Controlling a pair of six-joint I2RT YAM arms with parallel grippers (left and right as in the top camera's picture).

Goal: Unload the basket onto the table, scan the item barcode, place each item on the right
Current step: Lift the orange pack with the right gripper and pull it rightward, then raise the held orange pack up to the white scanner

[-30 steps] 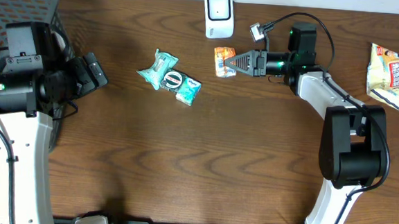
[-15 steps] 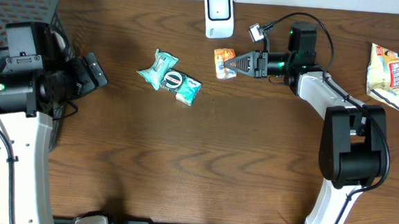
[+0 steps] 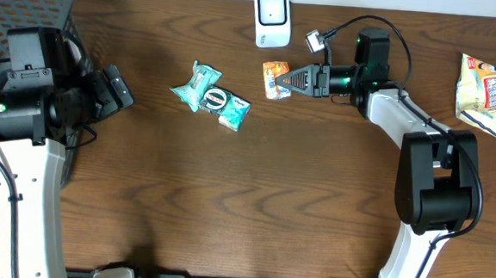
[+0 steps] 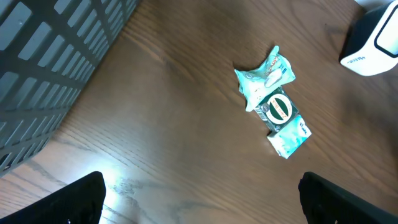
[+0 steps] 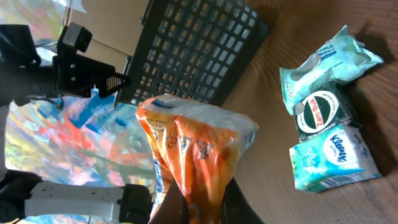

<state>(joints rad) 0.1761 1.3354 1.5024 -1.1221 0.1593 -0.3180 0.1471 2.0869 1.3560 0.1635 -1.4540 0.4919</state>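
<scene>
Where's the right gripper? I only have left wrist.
Observer: The right gripper is just below and right of the scanner.
Operator: Holding anything?
Observer: Yes, it is shut on an orange packet.
Operator: Any other items outside my view?
Observer: A yellow bag lies at the far right.

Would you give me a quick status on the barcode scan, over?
Left jaws open, idle by basket. Right jaws shut on orange packet, short of scanner. Teal packets off to the side, path clear.
</scene>
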